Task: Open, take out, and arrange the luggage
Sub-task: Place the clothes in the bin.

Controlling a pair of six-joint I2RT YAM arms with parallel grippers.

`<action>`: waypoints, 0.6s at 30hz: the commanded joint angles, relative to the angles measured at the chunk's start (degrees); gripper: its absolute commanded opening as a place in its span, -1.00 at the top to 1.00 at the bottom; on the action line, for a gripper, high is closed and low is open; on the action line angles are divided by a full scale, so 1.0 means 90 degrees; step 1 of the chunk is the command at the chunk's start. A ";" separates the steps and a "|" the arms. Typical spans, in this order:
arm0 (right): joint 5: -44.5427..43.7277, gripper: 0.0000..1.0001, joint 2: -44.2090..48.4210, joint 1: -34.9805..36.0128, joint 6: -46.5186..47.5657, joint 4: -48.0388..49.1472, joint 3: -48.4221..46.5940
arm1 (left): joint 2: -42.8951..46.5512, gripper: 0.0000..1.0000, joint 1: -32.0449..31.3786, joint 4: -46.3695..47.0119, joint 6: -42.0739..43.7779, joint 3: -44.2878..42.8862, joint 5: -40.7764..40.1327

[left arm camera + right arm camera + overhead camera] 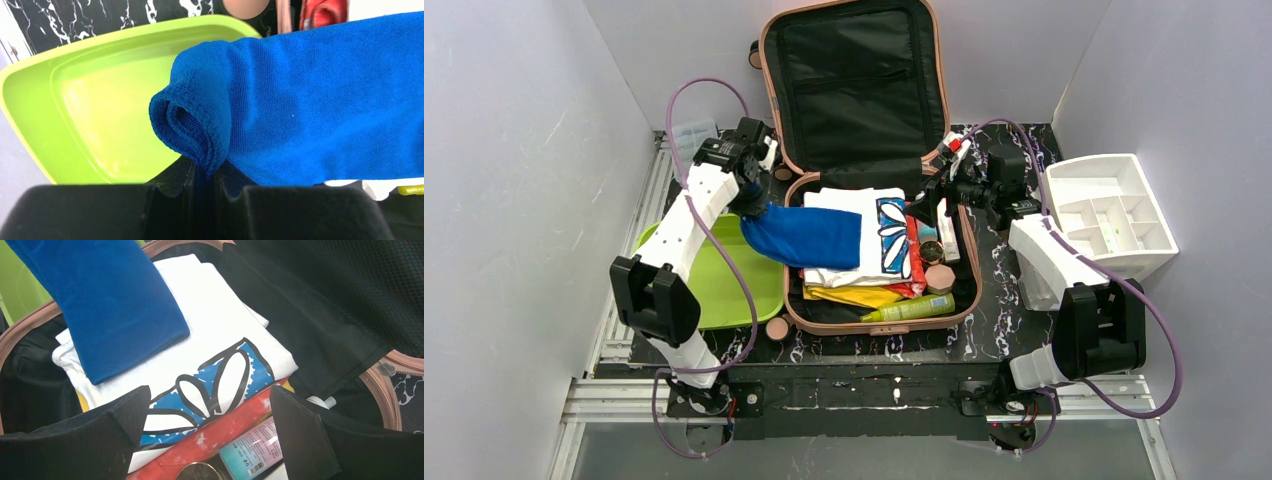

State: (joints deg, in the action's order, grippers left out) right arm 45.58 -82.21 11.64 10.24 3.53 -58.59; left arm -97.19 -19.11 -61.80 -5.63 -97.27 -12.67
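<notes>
The salmon-pink luggage (pixel 854 100) lies open, its black-lined lid propped against the back wall. Its base holds a stack of folded clothes topped by a white shirt with a blue flower print (pixel 879 235). My left gripper (pixel 754 205) is shut on one end of a folded blue cloth (pixel 809 237). The cloth stretches from the luggage's left rim across the white shirt. In the left wrist view the blue cloth (pixel 310 100) bunches between the left gripper (pixel 205 172) jaws, over the lime-green tray (pixel 100 100). My right gripper (pixel 209 395) hangs open above the white shirt (pixel 215 350), at the luggage's right side.
The lime-green tray (pixel 714 280) sits left of the luggage and a white drawer organizer (pixel 1114 215) to the right. Red (pixel 914 255) and yellow (pixel 854 295) clothes, a green bottle (pixel 914 308), a tube and round jars fill the luggage's right and front. A round pink wheel is on the luggage's left side.
</notes>
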 commanded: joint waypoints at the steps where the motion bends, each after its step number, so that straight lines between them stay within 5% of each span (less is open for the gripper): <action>1: 0.0108 -0.97 0.0217 -0.0024 0.0161 0.0252 0.0036 | 0.0493 1.00 0.0401 -0.0190 -0.0002 0.0377 0.0009; 18: 0.0211 -0.97 0.0262 -0.0023 0.0207 0.0301 0.0124 | 0.1217 1.00 0.1400 0.1418 0.1583 0.2546 -0.0235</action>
State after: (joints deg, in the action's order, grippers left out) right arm 46.30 -82.11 11.64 11.00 3.57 -58.22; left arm -91.31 -7.64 -52.18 4.54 -75.99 -12.86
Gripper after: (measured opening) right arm 0.983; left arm 0.087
